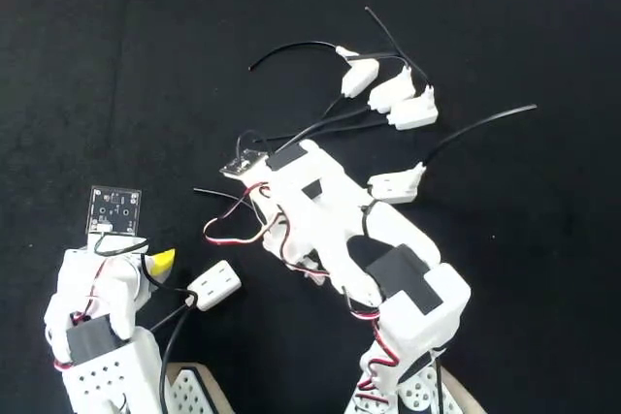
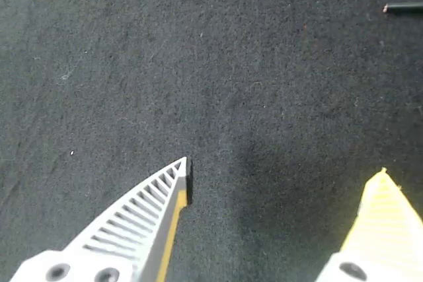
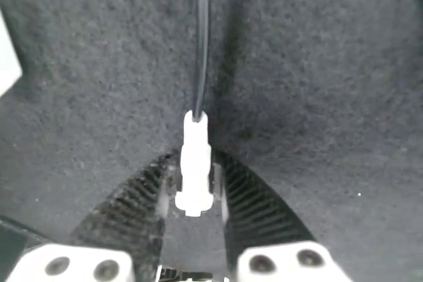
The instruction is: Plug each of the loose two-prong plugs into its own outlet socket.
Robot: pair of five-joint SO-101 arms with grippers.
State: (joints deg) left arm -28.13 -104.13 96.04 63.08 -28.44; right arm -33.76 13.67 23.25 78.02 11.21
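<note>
Step in hand: plug grasp. Right gripper is closing on a white two-prong plug (black cord leading away). Left gripper hangs spread wide, empty, over the black cloth. Next move probably calls for aligning the prongs with an outlet socket.

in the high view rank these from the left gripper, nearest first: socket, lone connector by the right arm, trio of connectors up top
1. Socket, just right of the left gripper.
2. Lone connector, beyond the right arm.
3. Trio, farthest, toward the table's far side.
</note>
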